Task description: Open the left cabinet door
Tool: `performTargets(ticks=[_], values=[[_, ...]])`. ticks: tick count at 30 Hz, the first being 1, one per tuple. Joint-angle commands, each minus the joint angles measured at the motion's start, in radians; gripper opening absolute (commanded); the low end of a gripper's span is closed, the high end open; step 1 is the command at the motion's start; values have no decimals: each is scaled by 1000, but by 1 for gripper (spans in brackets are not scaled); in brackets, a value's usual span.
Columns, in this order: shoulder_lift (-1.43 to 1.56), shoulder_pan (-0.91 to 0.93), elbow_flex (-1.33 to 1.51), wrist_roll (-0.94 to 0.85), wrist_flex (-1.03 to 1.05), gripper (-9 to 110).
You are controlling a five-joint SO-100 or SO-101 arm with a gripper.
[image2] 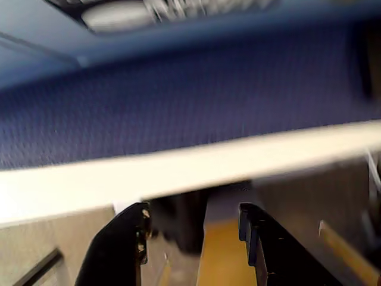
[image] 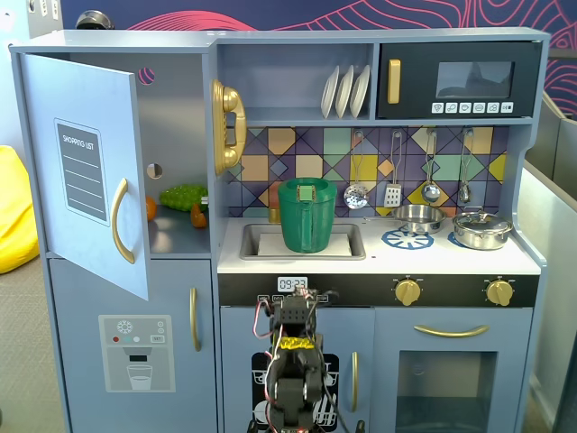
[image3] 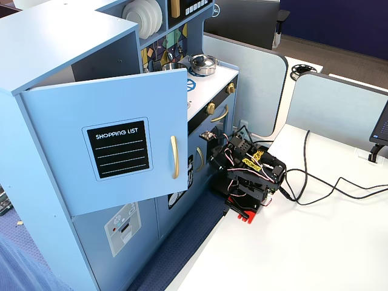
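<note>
The left cabinet door (image: 86,171), lettered "SHOPPING LIST" on its black panel, stands swung open at the toy kitchen's (image: 379,271) upper left corner in both fixed views. Below the worktop's front edge, a small display (image: 291,283) reads "09:23". In the wrist view the gripper (image2: 193,229) has its fingers spread apart, holding nothing.

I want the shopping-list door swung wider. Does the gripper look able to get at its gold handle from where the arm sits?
Probably not right away: the arm is folded low at the cabinet base, while the gold handle sits higher on the open door. Nothing visibly blocks the path.
</note>
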Motion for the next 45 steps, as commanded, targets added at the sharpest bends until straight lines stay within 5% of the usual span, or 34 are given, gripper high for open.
performTargets(ticks=[1, 45], values=[[51, 18, 89, 29, 66, 6], [51, -23, 89, -44, 166, 1]])
